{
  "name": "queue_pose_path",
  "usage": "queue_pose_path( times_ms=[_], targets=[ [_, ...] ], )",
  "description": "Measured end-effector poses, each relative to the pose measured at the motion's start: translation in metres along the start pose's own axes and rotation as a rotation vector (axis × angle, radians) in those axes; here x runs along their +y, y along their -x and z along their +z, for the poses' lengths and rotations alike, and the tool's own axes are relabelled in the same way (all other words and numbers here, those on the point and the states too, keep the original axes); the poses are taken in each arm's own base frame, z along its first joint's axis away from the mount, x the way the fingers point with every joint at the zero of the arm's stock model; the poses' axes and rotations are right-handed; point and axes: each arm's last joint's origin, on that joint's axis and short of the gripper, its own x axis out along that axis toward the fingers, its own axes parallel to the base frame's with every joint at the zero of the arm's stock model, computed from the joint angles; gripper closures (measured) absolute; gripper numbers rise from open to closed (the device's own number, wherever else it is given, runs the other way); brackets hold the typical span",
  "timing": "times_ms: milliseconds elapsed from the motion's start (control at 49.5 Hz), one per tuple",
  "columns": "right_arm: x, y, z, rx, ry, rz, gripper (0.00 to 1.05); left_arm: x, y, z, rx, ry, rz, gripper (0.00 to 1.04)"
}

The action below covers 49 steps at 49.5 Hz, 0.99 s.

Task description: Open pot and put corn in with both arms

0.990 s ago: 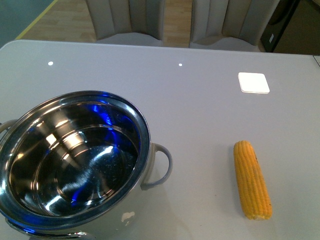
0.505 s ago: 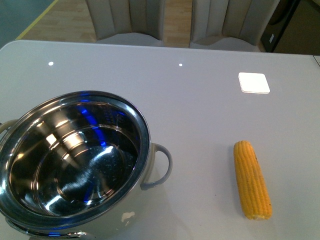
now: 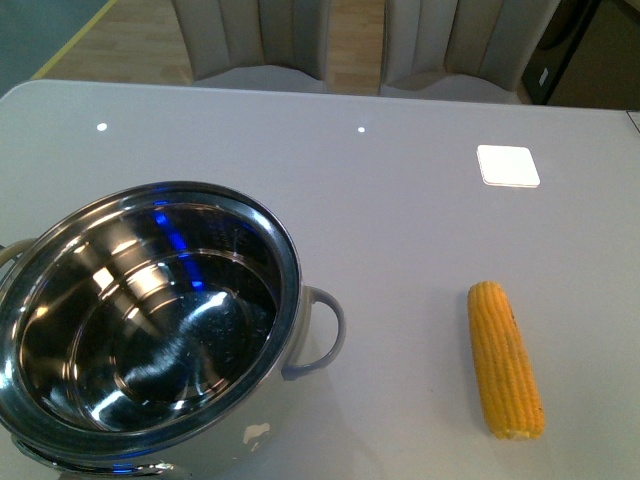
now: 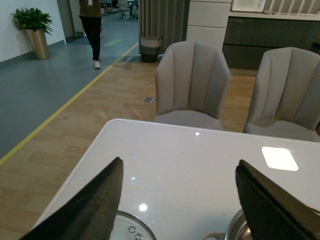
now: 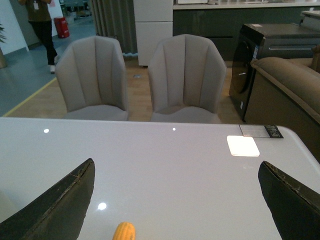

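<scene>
Steel pot (image 3: 240,215) partly out of frame, corn (image 3: 505,360) apart; left gripper (image 4: 178,161), right gripper (image 5: 176,164) spread, seemingly empty.

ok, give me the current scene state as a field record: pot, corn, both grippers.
pot: front-left on the table, uncovered, nothing inside
corn: lying flat on the table, right of the pot, apart from it
left gripper: open, holding nothing, above the table
right gripper: open, holding nothing, corn tip in its view
task state: pot open, corn not yet in
</scene>
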Motion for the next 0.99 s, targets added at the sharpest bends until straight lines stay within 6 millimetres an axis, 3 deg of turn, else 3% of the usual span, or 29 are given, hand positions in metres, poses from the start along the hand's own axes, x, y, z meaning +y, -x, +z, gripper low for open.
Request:
queue_pose_path(
  times_ms=[243,384,869,990],
  targets=[
    [0.000,0.000,0.000,0.000,0.000,-0.001,0.09,-0.034,0.011,-0.007,-0.007,-0.003,-0.003,0.82],
    [0.000,0.000,0.000,0.000,0.000,-0.001,0.09,-0.045,0.016,-0.009,-0.009,-0.002,0.001,1.02],
    [0.000,0.000,0.000,0.000,0.000,-0.001,0.09,-0.077,0.029,-0.013,-0.035,-0.003,-0.022,1.01],
    [0.000,0.000,0.000,0.000,0.000,-0.001,0.09,-0.077,0.032,-0.014,-0.033,-0.002,-0.013,1.01]
  ],
)
